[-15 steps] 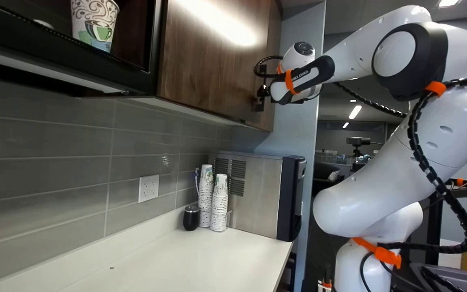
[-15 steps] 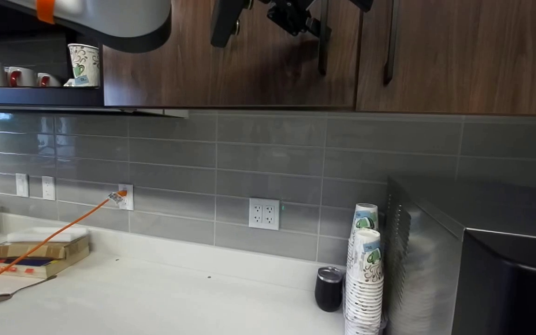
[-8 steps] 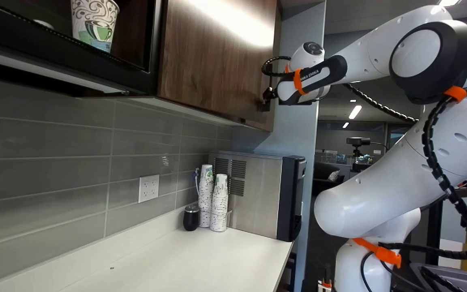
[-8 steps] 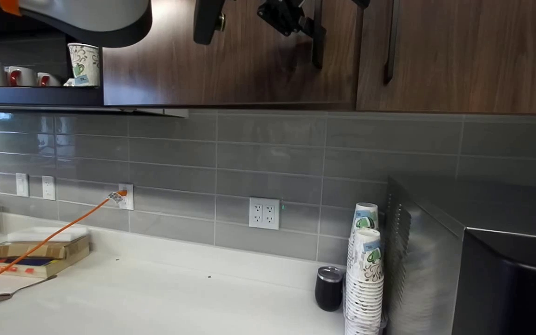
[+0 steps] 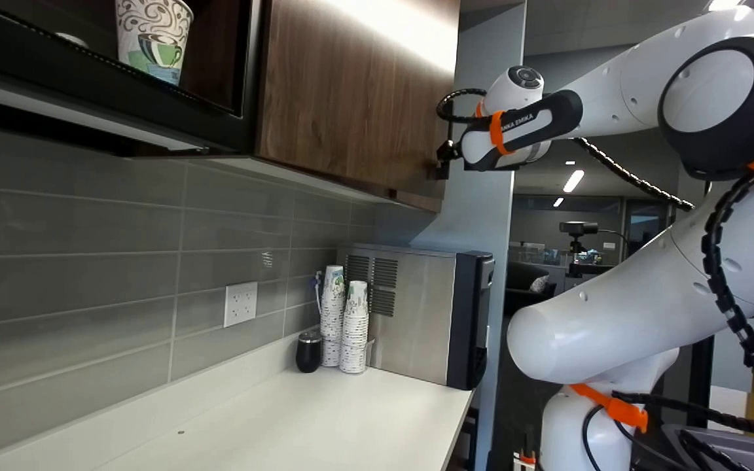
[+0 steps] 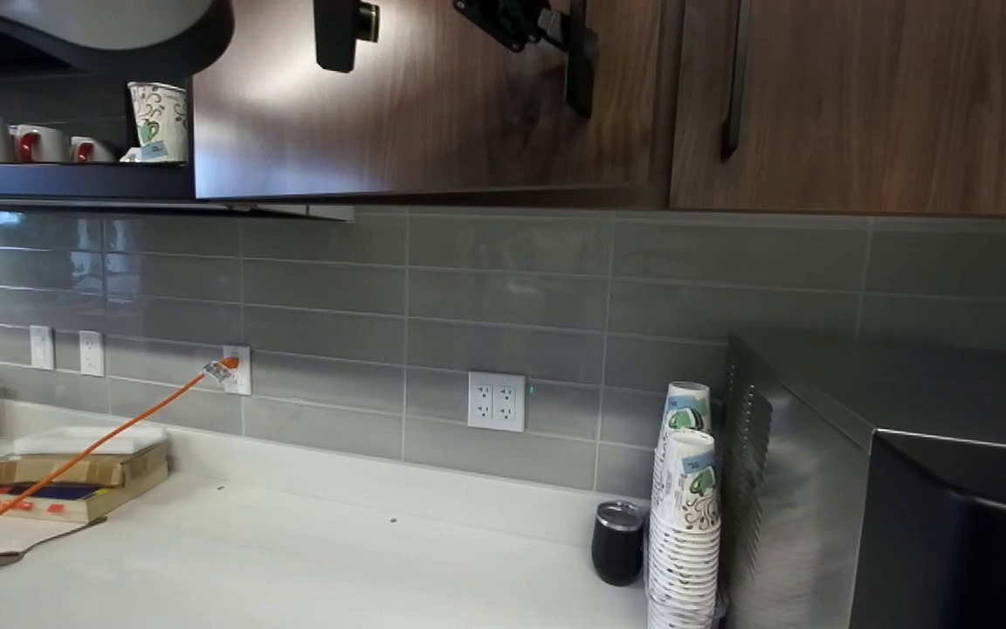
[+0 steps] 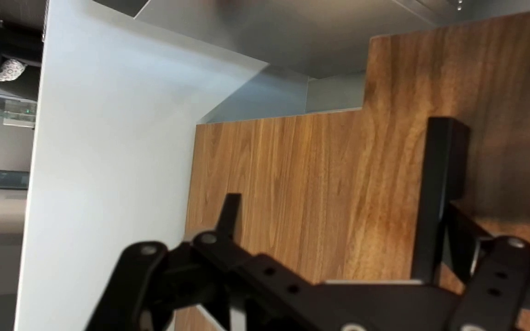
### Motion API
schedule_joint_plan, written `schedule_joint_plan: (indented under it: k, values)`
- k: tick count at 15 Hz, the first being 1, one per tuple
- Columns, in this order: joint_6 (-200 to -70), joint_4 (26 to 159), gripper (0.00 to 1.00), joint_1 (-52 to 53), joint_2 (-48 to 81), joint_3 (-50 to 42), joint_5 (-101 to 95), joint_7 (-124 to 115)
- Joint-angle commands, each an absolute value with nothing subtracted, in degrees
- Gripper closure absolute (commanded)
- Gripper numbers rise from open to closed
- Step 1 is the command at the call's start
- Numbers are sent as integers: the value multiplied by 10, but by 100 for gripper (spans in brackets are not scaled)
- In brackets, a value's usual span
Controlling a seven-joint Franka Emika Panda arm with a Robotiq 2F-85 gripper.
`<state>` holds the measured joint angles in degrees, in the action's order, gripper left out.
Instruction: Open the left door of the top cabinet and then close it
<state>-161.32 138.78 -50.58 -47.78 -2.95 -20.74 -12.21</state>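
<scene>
1. Room-wise: grey tiled wall (image 6: 320, 279) behind, office-looking space (image 5: 540, 222) at 3 o'clock in an exterior view.
2. White worktop (image 6: 328, 568), 7 o'clock in an exterior view; steel machine (image 6: 800, 524) at 4, paper cups (image 6: 686, 524) and a black tumbler (image 6: 618, 549) near 5.
3. Top cabinet (image 6: 861, 114) sits up top, 11 to 2 o'clock.
4. Left door (image 6: 398, 114) around 11 o'clock, only a bit ajar. Imo the opening's early on, so most of the swing and all the closing are left.
5. Claw (image 7: 342, 204): spread wide, nothing clamped; one finger (image 7: 462, 241) looks hooked behind the handle (image 7: 436, 184), 3 o'clock in the wrist view.
</scene>
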Motion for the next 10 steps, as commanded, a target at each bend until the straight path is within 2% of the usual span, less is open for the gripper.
schedule_joint_plan:
  k: [1,10]
  values:
    - [-1598,1444,0,-513,-525,-69,-200,-73]
    - [-1589,1481,0,-517,-571,-124,-178,-38]
